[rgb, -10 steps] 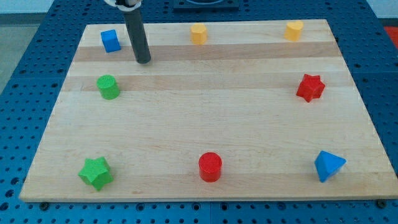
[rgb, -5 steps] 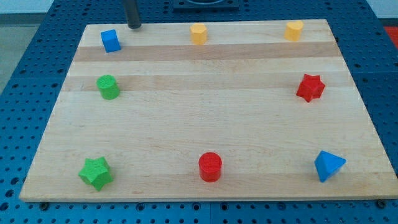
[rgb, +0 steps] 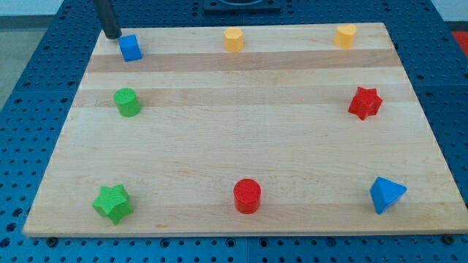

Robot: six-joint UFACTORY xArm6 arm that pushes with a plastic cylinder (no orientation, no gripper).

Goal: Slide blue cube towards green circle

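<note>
The blue cube (rgb: 130,48) sits near the board's top left corner. The green circle (rgb: 127,102), a short cylinder, stands below it towards the view's bottom, about a block's width of bare wood between them. My tip (rgb: 111,34) is at the board's top edge, just up and left of the blue cube, close to it but apart. The rod runs up out of the view's top.
Two yellow blocks (rgb: 233,39) (rgb: 346,35) lie along the top edge. A red star (rgb: 365,103) is at the right, a blue triangle (rgb: 385,194) at bottom right, a red circle (rgb: 247,196) at bottom middle, a green star (rgb: 112,203) at bottom left.
My tip has moved from right of the blue cube up to the top edge, then left along it to the cube's upper left. No block has moved.
</note>
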